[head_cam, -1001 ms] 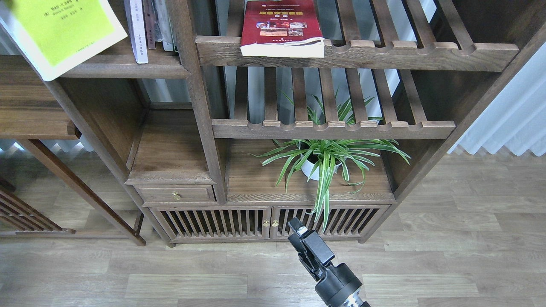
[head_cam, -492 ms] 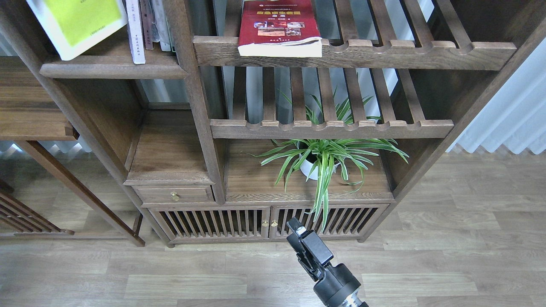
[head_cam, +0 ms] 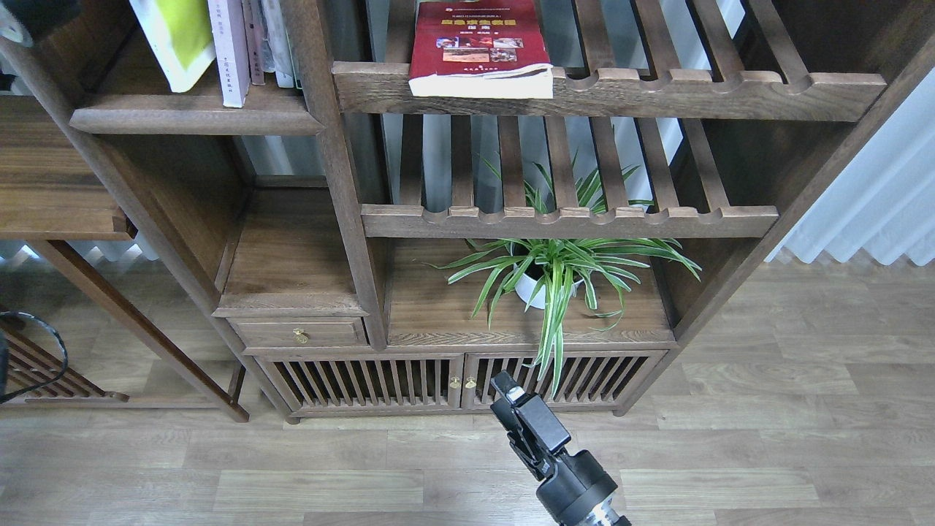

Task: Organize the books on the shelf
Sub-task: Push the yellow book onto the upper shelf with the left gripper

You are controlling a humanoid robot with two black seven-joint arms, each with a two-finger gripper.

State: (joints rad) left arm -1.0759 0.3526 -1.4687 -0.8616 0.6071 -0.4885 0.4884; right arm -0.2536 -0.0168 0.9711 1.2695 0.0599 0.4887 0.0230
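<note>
The yellow-green book (head_cam: 175, 36) stands almost upright on the solid dark-brown shelf (head_cam: 197, 120) at the top left. It leans against a white, lavender-tinted book (head_cam: 228, 51) that stands upright. The dark red book with small photos (head_cam: 478, 47) lies flat on the upper slatted rack, its edge over the front rail. A dark part of my left arm (head_cam: 33, 14) shows in the top left corner, left of the yellow-green book; its fingers are not visible. My right gripper (head_cam: 511, 394) hangs low in front of the cabinet doors, holding nothing; its fingers cannot be told apart.
Thin upright volumes (head_cam: 270, 40) stand right of the white book. A potted spider plant (head_cam: 555, 274) sits on the lower board under a second slatted rack (head_cam: 570, 219). A small drawer (head_cam: 299, 332) is at lower left, a black cable (head_cam: 36, 351) at the left edge.
The yellow-green book has moved right and tipped from a flat tilt to nearly upright on the shelf, against the white book. The right arm has not moved.
</note>
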